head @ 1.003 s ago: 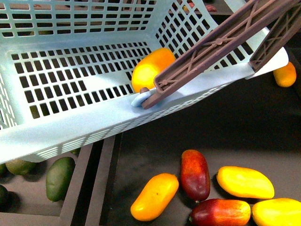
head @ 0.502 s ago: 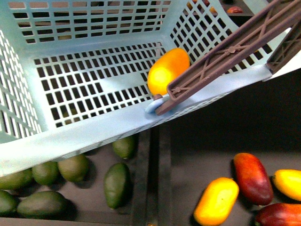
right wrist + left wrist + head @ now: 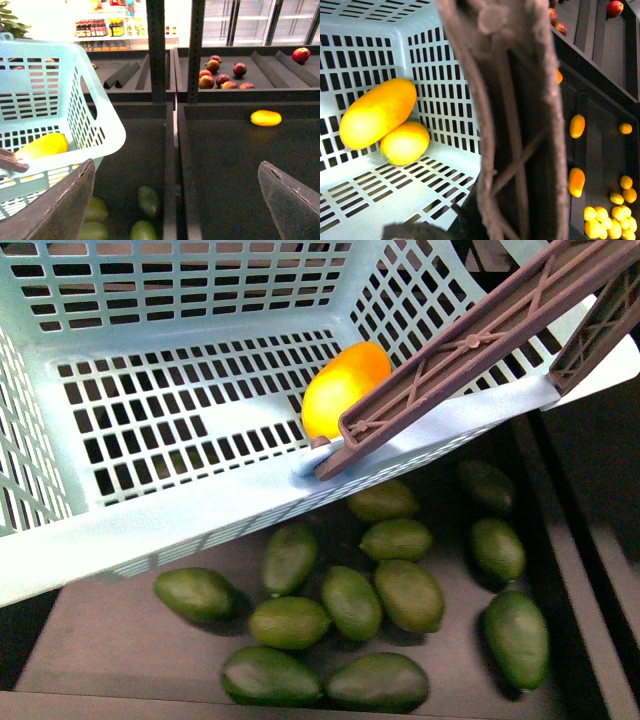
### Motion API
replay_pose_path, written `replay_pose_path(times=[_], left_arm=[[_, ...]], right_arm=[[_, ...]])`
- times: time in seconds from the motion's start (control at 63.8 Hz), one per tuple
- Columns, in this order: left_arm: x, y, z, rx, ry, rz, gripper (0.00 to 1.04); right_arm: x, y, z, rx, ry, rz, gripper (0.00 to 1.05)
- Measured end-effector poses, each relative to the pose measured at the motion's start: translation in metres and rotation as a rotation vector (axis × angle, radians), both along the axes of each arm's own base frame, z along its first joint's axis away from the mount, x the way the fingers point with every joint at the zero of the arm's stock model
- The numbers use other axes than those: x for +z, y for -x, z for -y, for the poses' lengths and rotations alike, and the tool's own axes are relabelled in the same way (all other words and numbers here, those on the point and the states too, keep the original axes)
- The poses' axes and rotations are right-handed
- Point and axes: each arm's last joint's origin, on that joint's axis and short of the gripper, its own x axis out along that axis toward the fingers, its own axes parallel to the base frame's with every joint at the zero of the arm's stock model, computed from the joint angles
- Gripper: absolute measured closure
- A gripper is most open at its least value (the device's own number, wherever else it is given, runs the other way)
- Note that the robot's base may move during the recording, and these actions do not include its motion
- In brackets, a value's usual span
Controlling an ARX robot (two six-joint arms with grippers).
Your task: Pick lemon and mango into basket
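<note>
Mango and lemon both in basket, touching, against a corner wall. Left gripper hidden behind handle: cannot tell its state. Right gripper spread wide, empty. Best carried level and slow, avoiding swing, so neither of the 2 rolls.

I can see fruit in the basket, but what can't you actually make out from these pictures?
- Lemon: shows clearly only in the left wrist view; in the front view the mango and brown handle hide it.
- Left gripper: not visible; the blurred handle fills the left wrist view.
- Basket: its far corners are cut off by the front view's edges.
- Right gripper: open, only its fingers' edges show.
</note>
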Motion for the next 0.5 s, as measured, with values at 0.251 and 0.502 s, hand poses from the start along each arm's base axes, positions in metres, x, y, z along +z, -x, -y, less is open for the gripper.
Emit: replay_pose_path(times=[0.251,0.502], left_arm=[[0.0000,-0.0001,-0.0001,0.004,-0.003,0.003,1.00],[-0.0001,-0.0001,-0.0002,0.004,-0.004,0.003,1.00]], right_arm=[[0.0000,0.0000,-0.0001,0.003,0.000,0.000,0.09],[0.0000,0.0000,0.0000,0.002,0.000,0.000,0.09]])
